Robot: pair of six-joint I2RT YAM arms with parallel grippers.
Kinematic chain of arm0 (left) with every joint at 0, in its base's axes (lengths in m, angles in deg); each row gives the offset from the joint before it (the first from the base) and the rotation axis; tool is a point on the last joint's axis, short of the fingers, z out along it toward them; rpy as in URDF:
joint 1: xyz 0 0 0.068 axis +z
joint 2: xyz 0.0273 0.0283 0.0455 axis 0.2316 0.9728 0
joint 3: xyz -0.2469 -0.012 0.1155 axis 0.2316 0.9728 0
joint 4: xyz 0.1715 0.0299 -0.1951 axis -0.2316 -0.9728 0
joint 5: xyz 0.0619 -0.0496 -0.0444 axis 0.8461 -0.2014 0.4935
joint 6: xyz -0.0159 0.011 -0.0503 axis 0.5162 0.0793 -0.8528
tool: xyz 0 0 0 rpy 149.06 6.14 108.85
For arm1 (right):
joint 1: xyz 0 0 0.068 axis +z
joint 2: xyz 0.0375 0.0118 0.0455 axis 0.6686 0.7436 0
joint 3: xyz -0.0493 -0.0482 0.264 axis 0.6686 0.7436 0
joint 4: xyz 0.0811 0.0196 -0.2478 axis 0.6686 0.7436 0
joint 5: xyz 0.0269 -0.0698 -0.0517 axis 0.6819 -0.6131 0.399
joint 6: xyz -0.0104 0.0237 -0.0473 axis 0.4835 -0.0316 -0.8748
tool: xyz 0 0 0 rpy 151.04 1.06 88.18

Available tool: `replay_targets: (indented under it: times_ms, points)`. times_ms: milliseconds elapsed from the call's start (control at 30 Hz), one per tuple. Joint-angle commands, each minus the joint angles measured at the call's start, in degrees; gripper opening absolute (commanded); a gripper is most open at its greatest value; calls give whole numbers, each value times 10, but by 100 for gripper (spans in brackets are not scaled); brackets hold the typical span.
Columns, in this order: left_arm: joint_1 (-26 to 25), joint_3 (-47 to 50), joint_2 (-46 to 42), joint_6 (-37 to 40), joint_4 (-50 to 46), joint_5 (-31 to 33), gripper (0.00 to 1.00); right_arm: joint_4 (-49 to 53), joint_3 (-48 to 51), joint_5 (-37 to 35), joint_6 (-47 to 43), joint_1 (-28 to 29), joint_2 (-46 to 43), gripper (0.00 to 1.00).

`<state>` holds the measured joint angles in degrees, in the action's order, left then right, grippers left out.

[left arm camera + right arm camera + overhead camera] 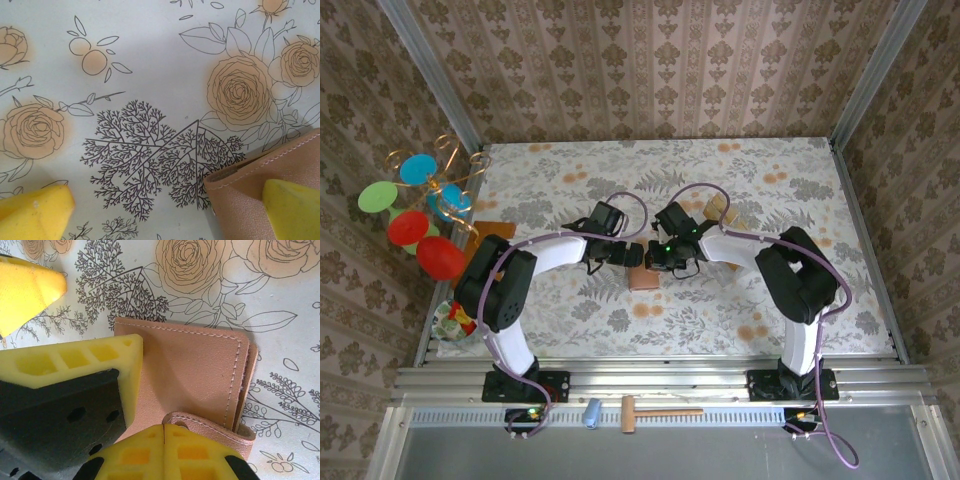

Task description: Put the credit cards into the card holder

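The card holder [195,365] lies folded shut and flat on the desk [770,180], at the centre between the two arms. The left pincer [165,200] stands fully open just above the cloth, with one finger over a corner of the card holder and the other well clear over bare cloth. The right pincer [164,437] is closed, its tips at the near edge of the card holder, where a leather flap curls up. We cannot tell whether the tips pinch that flap or merely touch it. Small tan pieces that we take for the credit cards [720,207] lie beyond the right arm, apart from the card holder. We judge the card holder light, soft and pliable. It will bend under a one-sided pull and slide on the smooth cloth, so we pin one leaf down and lift the other by its free stitched edge. We judge the credit cards thin, stiff and slippery, lying flush on the cloth. We tip or slide a card to raise one edge, then grip it across that edge.
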<state>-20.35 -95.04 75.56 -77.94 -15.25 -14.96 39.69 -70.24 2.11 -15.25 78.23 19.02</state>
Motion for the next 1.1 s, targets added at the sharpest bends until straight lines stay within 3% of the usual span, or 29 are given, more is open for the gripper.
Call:
replay_targets:
  times_ms: [0,1067]
  points:
    - [5,24,17,-15,-37,12,100,-4,-6,9,10,4,22,0]
    - [4,28,9,-15,-42,14,100,-100,143,-19,115,-29,38,0]
